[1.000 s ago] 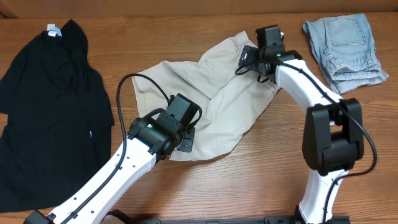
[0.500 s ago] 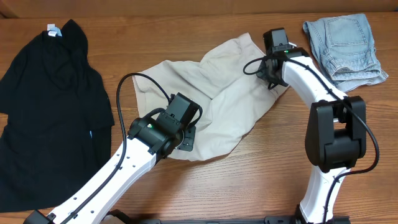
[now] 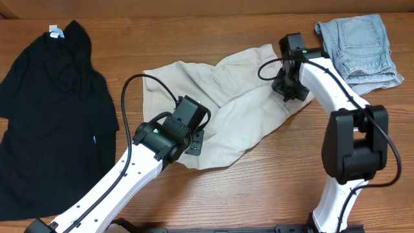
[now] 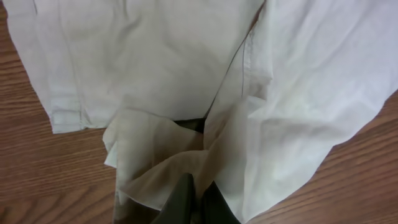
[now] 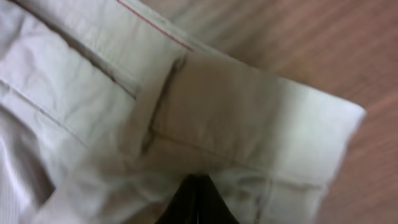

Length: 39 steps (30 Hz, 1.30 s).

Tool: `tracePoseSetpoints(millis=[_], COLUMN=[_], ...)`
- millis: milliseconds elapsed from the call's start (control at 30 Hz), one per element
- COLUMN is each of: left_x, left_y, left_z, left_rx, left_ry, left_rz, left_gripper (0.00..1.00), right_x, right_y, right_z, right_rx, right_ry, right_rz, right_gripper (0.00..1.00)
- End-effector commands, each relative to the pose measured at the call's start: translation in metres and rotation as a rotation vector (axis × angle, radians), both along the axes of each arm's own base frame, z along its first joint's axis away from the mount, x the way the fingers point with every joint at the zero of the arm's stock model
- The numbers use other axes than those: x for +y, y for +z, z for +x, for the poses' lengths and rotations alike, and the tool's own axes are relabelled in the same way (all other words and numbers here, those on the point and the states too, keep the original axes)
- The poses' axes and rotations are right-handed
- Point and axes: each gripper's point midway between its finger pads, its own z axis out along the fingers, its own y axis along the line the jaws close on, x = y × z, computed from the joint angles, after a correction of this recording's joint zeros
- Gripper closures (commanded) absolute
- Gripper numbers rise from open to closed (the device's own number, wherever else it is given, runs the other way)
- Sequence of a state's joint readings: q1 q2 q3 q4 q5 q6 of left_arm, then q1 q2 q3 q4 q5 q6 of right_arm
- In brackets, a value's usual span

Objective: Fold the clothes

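cream-beige shorts (image 3: 223,107) lie crumpled across the middle of the wooden counter (image 3: 259,194), running from the left arm's wrist up toward the far right, with ridges and folds all through the cloth. the left pincer (image 3: 194,144) sits at the near edge of the shorts. in the left wrist view its dark fingertips (image 4: 180,200) are drawn close together with a bunched fold of the pale cloth caught between them, so it is pinching the shorts. beyond that fold the fabric spreads out flatter, and a stitched hem (image 4: 62,115) lies against bare wood on the left.

the right pincer (image 3: 289,89) is at the far right end of the same garment. the right wrist view is soft and blurred, but its dark tips meet at the bottom of the picture with cloth gathered over them, so it too is pinching the shorts. just ahead of it the waistband (image 5: 249,118) is turned over, with a belt loop (image 5: 163,109) across it and a thin red stitch line (image 5: 155,26) farther up. bare wood shows past the waistband corner.

a black top (image 3: 52,110) lies spread out on the left side of the counter, a white tag (image 3: 55,30) at its collar. it is near the cream shorts but not touching them. light-blue denim shorts (image 3: 359,48) lie in a loose heap at the far right corner, close to the right arm and apart from the cream cloth.
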<state>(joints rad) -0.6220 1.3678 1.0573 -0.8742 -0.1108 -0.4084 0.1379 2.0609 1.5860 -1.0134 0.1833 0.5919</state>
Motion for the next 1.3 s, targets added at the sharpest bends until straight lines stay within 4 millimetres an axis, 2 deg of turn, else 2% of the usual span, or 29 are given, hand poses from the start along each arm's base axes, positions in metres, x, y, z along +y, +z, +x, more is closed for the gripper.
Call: tracePoseSetpoints(millis=[0,200,333,600,667,700,767,800,867,967,1067,1267], left_x=[0.006,0.009,0.012,0.015,0.013,0.012,0.01,0.009,0.007,0.004,0.001,0.002], left_y=[0.007,0.008,0.009,0.012,0.013,0.014,0.015,0.015,0.015,0.014,0.014,0.014], left_z=[0.004,0.008,0.01,0.016,0.018,0.019,0.02,0.021,0.021,0.019,0.017,0.018], left_rx=[-0.049,-0.071,-0.084,-0.113,-0.123,-0.127,-0.134,-0.135,-0.134,-0.121,-0.114,-0.114], left_ry=[-0.011,0.0,0.009,0.023,0.024,0.024,0.023,0.021,0.017,0.008,0.001,0.002], left_rz=[0.036,0.056,0.071,0.086,0.079,0.075,0.065,0.059,0.047,0.031,0.02,0.021], left_gripper=[0.96,0.96,0.96,0.96,0.96,0.96,0.96,0.96,0.96,0.96,0.96,0.96], right_x=[-0.001,-0.004,-0.005,-0.006,0.004,0.015,0.034,0.041,0.047,0.048,0.04,0.022], right_y=[0.028,0.022,0.024,0.066,0.075,0.08,0.086,0.088,0.091,0.088,0.073,0.029], right_z=[-0.007,-0.032,-0.039,-0.053,-0.044,-0.035,-0.015,-0.006,0.018,0.041,0.06,0.07], right_rx=[-0.021,0.074,0.093,0.046,-0.008,-0.051,-0.135,-0.175,-0.262,-0.331,-0.351,-0.274], right_ry=[-0.016,-0.016,-0.008,0.024,0.096,0.174,0.285,0.336,0.385,0.41,0.412,0.467], right_rz=[0.015,0.001,-0.002,0.004,0.05,0.101,0.176,0.193,0.179,0.159,0.088,-0.04], right_gripper=[0.96,0.96,0.96,0.96,0.96,0.96,0.72,0.55,0.33,0.25,0.15,0.13])
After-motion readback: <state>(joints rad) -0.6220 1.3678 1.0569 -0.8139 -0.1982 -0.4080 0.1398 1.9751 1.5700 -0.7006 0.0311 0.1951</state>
